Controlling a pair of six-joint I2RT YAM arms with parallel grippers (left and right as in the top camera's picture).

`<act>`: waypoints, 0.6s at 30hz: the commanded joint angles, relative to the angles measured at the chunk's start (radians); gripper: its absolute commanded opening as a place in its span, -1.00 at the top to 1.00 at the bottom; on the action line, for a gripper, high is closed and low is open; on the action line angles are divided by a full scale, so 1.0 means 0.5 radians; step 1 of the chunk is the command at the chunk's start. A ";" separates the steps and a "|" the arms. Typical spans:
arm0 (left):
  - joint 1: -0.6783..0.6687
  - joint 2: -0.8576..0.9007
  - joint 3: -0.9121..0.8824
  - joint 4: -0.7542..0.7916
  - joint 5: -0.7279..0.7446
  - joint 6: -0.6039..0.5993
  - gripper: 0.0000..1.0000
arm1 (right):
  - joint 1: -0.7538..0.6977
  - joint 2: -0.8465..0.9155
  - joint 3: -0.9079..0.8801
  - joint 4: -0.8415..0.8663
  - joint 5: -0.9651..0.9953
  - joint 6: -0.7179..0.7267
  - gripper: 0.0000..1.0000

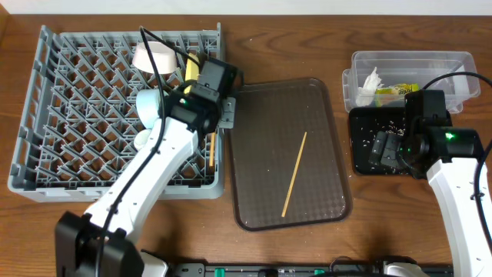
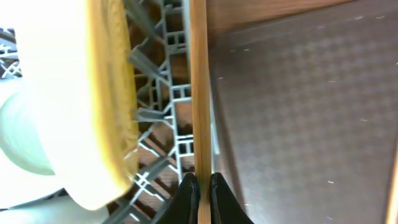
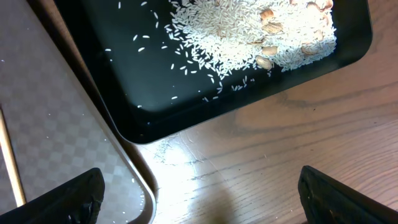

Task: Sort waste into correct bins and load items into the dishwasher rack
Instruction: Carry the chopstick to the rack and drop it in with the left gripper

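Chopstick (image 2: 199, 93) sits pinched between the narrow-shut jaws of your left gripper (image 2: 200, 186), above the edge of the dishwasher rack (image 2: 178, 134). Light, stiff, smooth wood; likely to pivot, so clamp firmly.

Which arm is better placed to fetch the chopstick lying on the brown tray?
Right. The right fingers are open and empty beside the brown tray; the left fingers pinch the other chopstick.

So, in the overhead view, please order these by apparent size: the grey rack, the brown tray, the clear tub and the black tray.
1. grey rack
2. brown tray
3. clear tub and black tray: not ranked, because the right arm covers part of the black tray.
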 commanded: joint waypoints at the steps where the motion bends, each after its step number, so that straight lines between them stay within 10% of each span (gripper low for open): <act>1: 0.063 0.085 0.018 0.005 -0.025 0.072 0.88 | -0.020 -0.022 0.037 -0.004 0.006 0.027 -0.94; 4: 0.092 0.125 0.018 0.006 -0.024 0.072 0.86 | -0.020 -0.022 0.037 -0.003 0.006 0.027 -0.94; 7: 0.095 0.131 0.018 0.011 -0.024 0.072 0.12 | -0.020 -0.022 0.037 -0.002 0.006 0.027 -0.94; 10: 0.094 0.127 0.018 0.036 -0.023 0.072 -0.08 | -0.020 -0.022 0.037 -0.002 0.006 0.027 -0.95; 18: 0.040 0.108 0.018 0.043 0.427 0.072 -0.09 | -0.020 -0.022 0.037 -0.002 0.006 0.027 -0.95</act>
